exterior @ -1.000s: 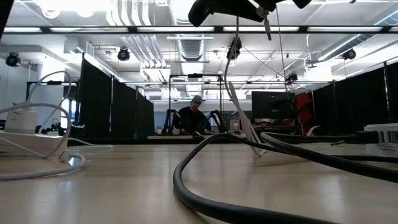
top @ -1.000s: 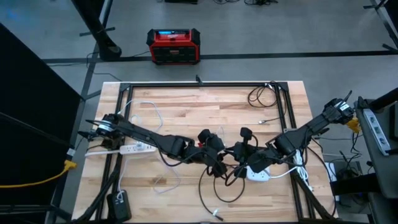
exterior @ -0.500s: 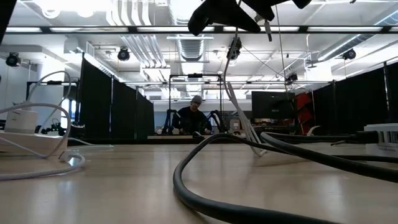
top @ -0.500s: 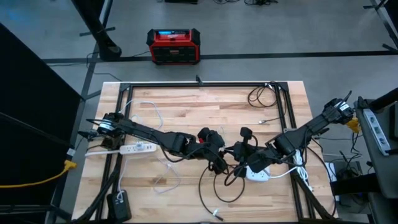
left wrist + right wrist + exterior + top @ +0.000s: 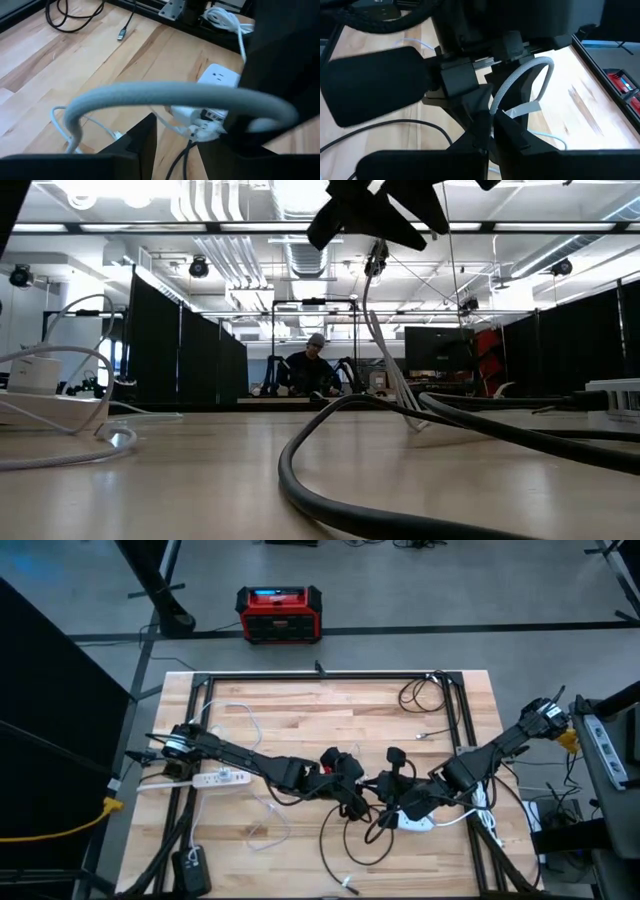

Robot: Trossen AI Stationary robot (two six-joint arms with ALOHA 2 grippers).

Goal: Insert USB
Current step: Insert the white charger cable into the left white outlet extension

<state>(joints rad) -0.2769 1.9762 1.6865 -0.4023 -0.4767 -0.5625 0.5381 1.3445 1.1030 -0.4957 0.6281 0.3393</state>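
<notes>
High view first: caught the left gripper (image 5: 349,802) and right gripper (image 5: 388,790) nose to nose over the bench's front-middle, with the white power strip (image 5: 416,821) just beside them toward the front right corner. Probably needed the plug squared up to the strip's port and pushed straight in, no twisting against the loop. Saw the right fingers pressed together on the grey cable (image 5: 520,80), left ones partway apart with that cable arching across, honestly couldn't tell if gripping.
</notes>
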